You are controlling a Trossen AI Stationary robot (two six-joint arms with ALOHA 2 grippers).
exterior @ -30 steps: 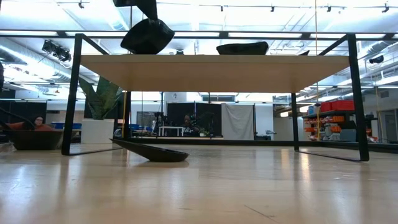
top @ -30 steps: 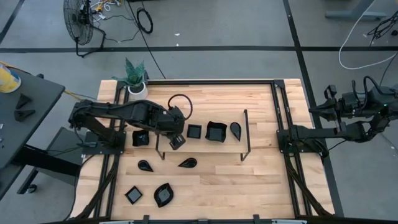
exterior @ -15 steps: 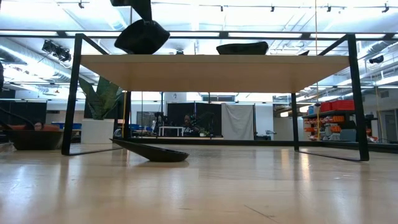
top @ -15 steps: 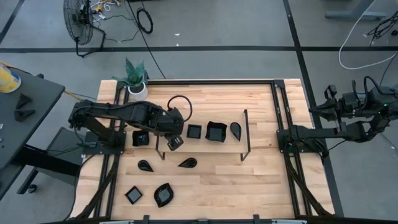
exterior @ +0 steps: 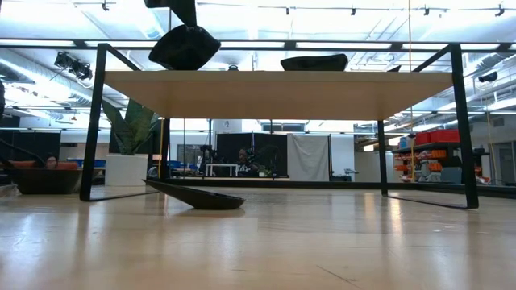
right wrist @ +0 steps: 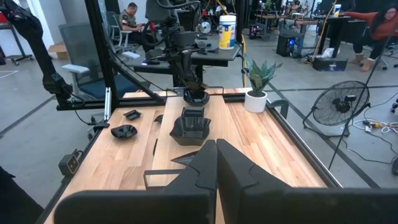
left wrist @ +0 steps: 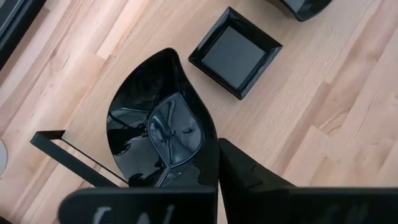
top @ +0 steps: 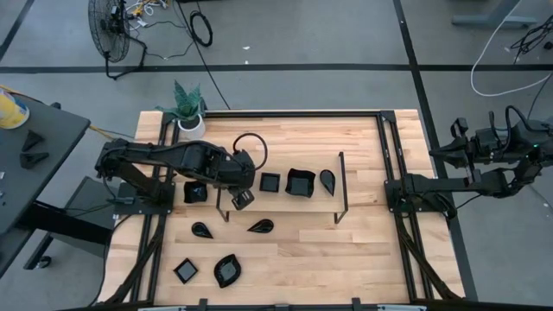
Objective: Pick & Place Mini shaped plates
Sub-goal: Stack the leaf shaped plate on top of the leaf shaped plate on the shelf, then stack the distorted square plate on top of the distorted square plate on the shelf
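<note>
Wooden table (top: 294, 250), left end effector (top: 243, 198) gripping leaf plate (left wrist: 163, 127), clearest in wrist view

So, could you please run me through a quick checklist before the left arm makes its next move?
1. Left gripper has a secure hold: ok, shut on the leaf-shaped plate.
2. Plate is clear of the shelf top: ok, the low view shows it hanging just above.
3. Free spot on the shelf: ok, bare wood lies beside the square plate.
4. Plate is level: not ok, it hangs tilted.
5. Right gripper is out of the way: ok, shut and parked off the table's right edge.
6. Exact set-down spot: cannot tell.
</note>
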